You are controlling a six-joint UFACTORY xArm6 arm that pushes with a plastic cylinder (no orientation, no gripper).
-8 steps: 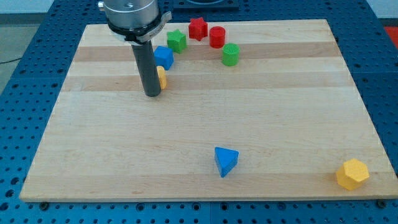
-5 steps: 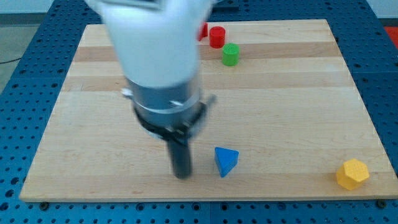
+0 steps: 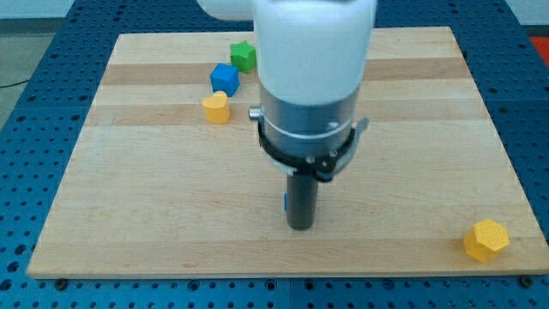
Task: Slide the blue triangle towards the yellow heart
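Note:
My tip (image 3: 300,227) rests on the board at the view's lower middle. The blue triangle (image 3: 286,202) is almost wholly hidden behind the rod; only a thin blue sliver shows at the rod's left edge. The yellow heart (image 3: 216,107) lies at the view's upper left, far from my tip, just below a blue cube (image 3: 225,79).
A green star (image 3: 244,57) sits near the board's top edge, above the blue cube. A yellow hexagonal block (image 3: 486,239) lies at the bottom right corner. The arm's body hides the board's upper middle, where the red and green blocks stood.
My tip has swept from beside the yellow heart down and to the right, first to the blue triangle's left, now in front of it. The arm now covers the triangle.

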